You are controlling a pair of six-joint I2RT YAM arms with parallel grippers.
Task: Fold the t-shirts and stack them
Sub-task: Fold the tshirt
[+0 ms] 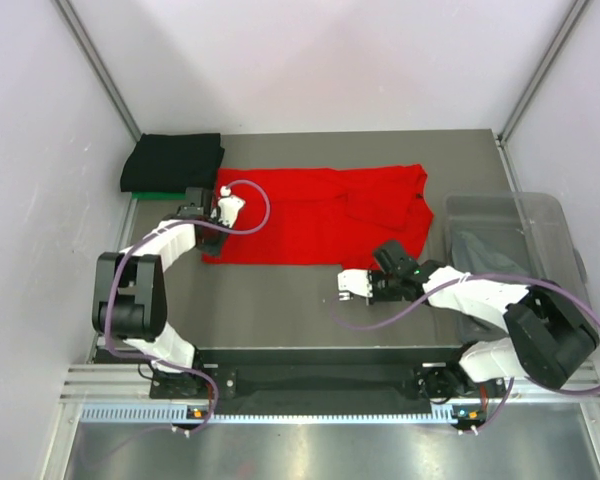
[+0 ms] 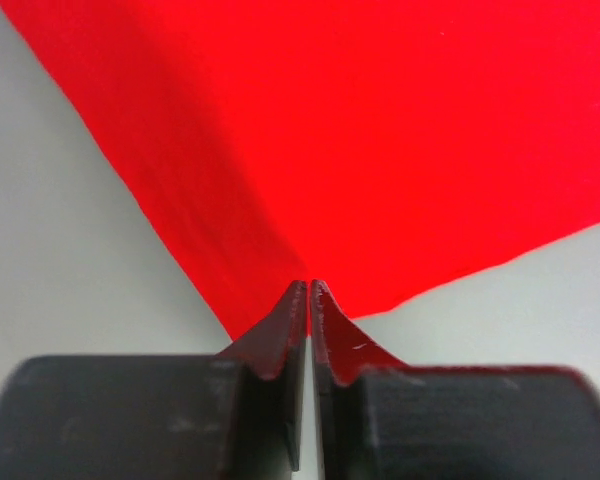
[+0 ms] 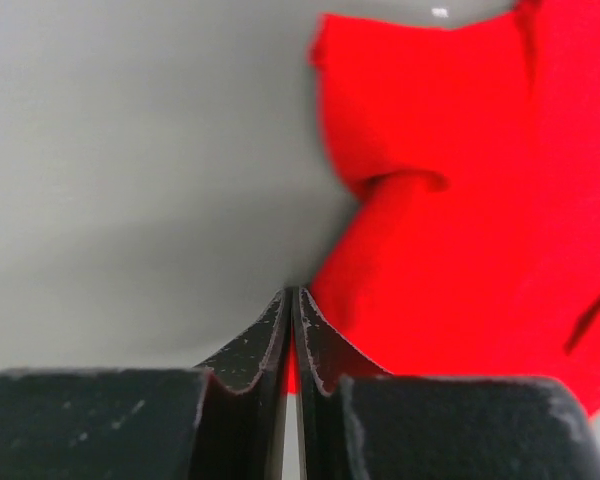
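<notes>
A large red t-shirt (image 1: 310, 215) lies spread across the middle of the table, rumpled on its right side. My left gripper (image 1: 213, 243) is at its near left corner. In the left wrist view the jaws (image 2: 309, 283) are shut just above that corner of the red cloth (image 2: 380, 140). My right gripper (image 1: 340, 284) is at the shirt's near edge, right of centre. In the right wrist view (image 3: 291, 290) it is shut, with nothing between the fingers. A folded black t-shirt (image 1: 172, 160) lies on a green one (image 1: 152, 193) at the back left.
A clear plastic bin (image 1: 540, 215) stands at the right edge with grey cloth (image 1: 485, 250) inside. White walls close in the table at the back and on both sides. Purple cables loop from both wrists.
</notes>
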